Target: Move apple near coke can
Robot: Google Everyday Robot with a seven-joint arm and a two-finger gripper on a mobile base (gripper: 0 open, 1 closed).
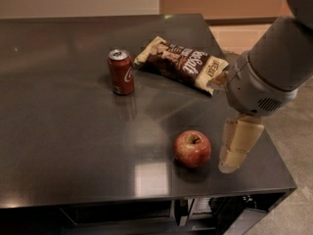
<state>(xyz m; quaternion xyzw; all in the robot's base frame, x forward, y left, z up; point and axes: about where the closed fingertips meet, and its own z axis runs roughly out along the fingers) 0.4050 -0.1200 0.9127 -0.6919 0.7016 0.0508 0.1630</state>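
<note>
Okay, gripper [232, 160]: hangs tip-down over the near right corner of the table, tip's height above the surface and contact with it not resolvable.
gripper opening: fully open; nothing seen held.
apple [192, 149]: just beside the gripper, on its picture-left side, about level with the tip in the picture; narrow gap visible, not touching. Sits on the table, stem up.
coke can [121, 72]: well apart from the gripper, far to picture-left and further back; upright, silver top up. Well apart from the apple too.
snack bag [183, 62]: behind the gripper and slightly picture-left, lying flat; its nearest end meets the arm's outline as seen, contact unclear. Other end near the coke can.
arm [274, 67]: grey, runs from upper picture-right down to the gripper, directly above it.
table [58, 131]: dark, glossy; gripper near its front right edge.
</note>
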